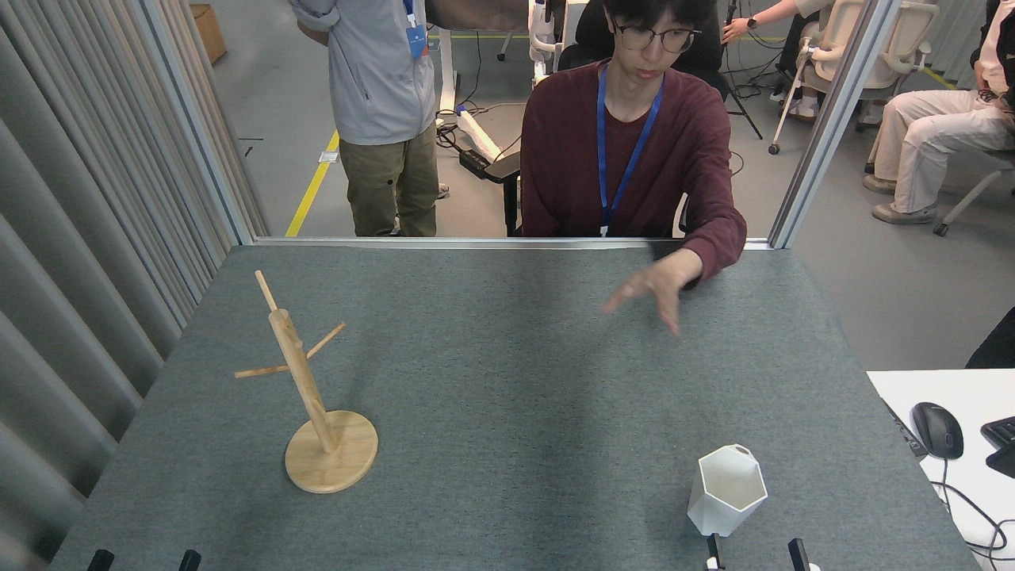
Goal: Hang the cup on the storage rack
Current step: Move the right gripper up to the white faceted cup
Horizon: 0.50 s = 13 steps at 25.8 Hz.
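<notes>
Left gripper (144, 560): only two dark fingertips show at the bottom left edge of the frame, set apart with nothing between them; whether the hand is fully spread I cannot tell.
Storage rack (313, 396): a light wooden mug tree stands left of centre on the grey felt table (492, 381). A round disc base carries an upright pole with thin pegs angling up and out. All pegs visible are bare.
Person's hand (650, 297): a seated person in a maroon sleeve reaches over the far table edge, upper right of centre, palm down and fingers spread, touching nothing. It is well apart from both rack and cup.
Cup (728, 490): a matte white faceted cup with a hexagonal rim stands upright at lower right, far from the rack. Its handle tab shows faintly at the far edge of the rim.
Handling: it looks rigid, light and probably breakable; the smooth tapering walls may slip, so a grasp across the rim or wall seems safest, leaving the handle free for a peg.
Right gripper (756, 555): two dark fingertips at the bottom right edge, just below the cup, spread apart and holding nothing.
</notes>
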Motion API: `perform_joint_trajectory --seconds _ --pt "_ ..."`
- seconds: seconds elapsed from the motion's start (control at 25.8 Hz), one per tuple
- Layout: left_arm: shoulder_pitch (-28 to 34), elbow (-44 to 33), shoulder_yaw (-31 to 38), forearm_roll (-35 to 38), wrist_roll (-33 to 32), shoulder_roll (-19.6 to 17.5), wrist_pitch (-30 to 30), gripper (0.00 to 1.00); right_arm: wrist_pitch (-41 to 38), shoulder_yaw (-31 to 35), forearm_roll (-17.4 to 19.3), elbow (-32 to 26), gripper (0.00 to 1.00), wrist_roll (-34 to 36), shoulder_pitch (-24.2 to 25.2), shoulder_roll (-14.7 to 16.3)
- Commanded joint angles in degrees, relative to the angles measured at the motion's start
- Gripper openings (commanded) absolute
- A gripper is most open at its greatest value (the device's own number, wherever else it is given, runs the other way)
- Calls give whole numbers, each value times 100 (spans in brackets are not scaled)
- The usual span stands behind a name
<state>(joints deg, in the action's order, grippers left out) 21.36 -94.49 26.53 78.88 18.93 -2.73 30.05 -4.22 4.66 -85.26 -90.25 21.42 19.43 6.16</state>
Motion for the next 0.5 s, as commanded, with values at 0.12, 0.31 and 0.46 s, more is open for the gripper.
perform_joint_trajectory --seconds 0.12,0.31,0.46 --pt "0 45 -43 14 -3 0 -8 100 0 9 9 60 99 -6 -10 17" --pt "-18 80 -52 14 -3 0 -8 100 0 0 -9 482 99 -59 -598 61" --pt "-18 71 -43 14 -3 0 -8 100 -9 -9 -17 798 99 -129 -897 105"
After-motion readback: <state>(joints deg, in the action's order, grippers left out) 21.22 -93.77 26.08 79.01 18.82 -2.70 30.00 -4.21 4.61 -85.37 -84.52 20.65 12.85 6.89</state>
